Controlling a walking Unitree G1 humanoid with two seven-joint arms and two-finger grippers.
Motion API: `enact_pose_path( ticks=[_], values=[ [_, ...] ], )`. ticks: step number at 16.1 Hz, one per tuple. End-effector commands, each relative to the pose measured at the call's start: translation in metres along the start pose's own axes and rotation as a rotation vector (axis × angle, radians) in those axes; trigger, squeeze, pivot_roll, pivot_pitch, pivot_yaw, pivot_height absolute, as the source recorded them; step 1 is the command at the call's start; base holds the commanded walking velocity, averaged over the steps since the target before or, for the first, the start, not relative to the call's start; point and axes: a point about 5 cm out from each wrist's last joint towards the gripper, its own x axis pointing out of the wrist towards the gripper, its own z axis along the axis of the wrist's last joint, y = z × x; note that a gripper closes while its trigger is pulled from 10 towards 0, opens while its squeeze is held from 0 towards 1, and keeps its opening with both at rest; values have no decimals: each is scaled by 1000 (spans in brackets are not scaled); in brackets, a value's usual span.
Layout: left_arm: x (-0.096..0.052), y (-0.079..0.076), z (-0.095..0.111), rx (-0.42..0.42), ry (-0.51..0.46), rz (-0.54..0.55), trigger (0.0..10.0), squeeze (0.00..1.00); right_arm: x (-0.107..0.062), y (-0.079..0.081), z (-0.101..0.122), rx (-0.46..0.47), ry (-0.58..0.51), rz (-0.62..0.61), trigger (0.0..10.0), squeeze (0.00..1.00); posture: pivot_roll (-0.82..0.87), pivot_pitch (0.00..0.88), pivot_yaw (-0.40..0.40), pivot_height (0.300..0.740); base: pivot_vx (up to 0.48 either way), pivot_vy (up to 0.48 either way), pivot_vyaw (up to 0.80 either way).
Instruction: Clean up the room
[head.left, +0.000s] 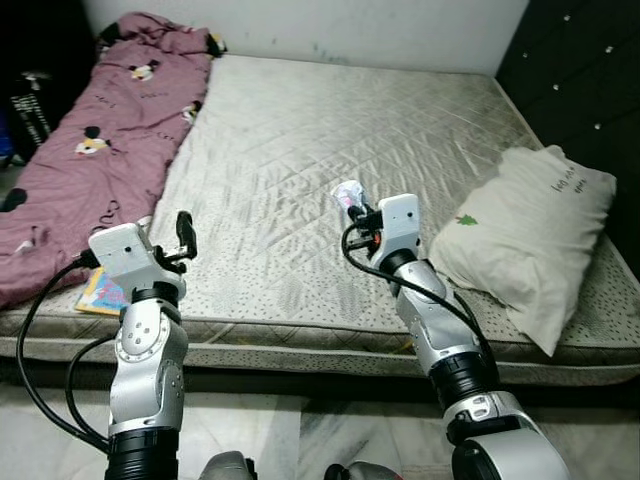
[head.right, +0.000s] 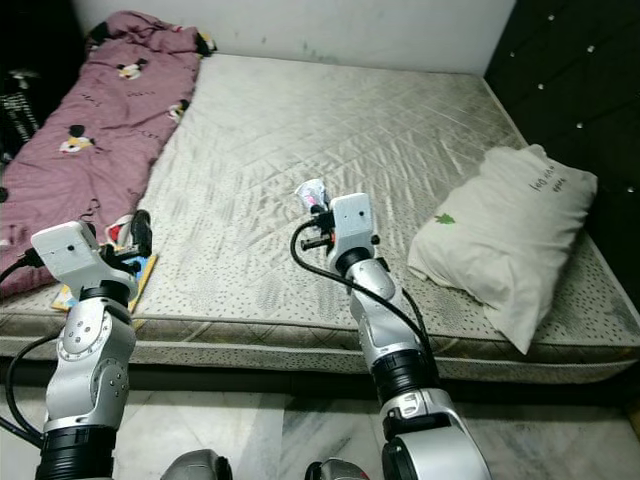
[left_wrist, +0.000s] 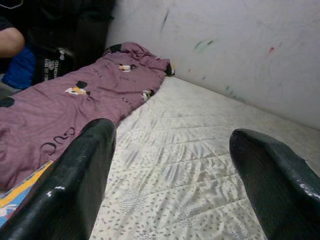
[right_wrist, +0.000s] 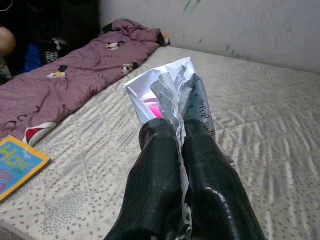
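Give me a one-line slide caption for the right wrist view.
Right gripper shut on a crumpled wrapper, held above the mattress; purple blanket beyond.

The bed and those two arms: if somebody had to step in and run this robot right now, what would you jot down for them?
Right gripper: shut on a crumpled wrapper, white with a bit of pink, held up above the mattress.
Left gripper: open, holding nothing, over the mattress's front left corner.
Book: colourful, flat at the front left edge, beside the purple blanket.
Pillow: on the right side of the bed.
Done: wrapper picked up.
Left: probably bin the wrapper, then deal with the book; blanket and pillow may want straightening.
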Motion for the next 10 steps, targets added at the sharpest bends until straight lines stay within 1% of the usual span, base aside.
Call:
enact_pose_path(
  ticks=[1,2,3,8,10],
  values=[
    [-1,0,0,1,-3,0,10000,0,2,-2,2,5,6,0,10000,0,84,0,-55,740,0,0,0],
    [0,0,0,3,-3,-2,10000,0,2,-2,2,6,7,1,10000,0,84,0,-55,740,0,0,0],
    [-1,0,0,5,-3,-4,10000,0,2,-2,1,8,7,1,10000,0,84,0,-54,740,247,0,0],
    [-3,-1,-1,8,-10,-11,10000,0,1,-2,-1,13,14,1,10000,0,92,0,-61,740,302,0,0],
    [-5,-1,-6,2,19,-12,10000,0,-1,-1,-8,23,35,7,10000,0,102,0,-66,740,307,0,0]
  ],
)
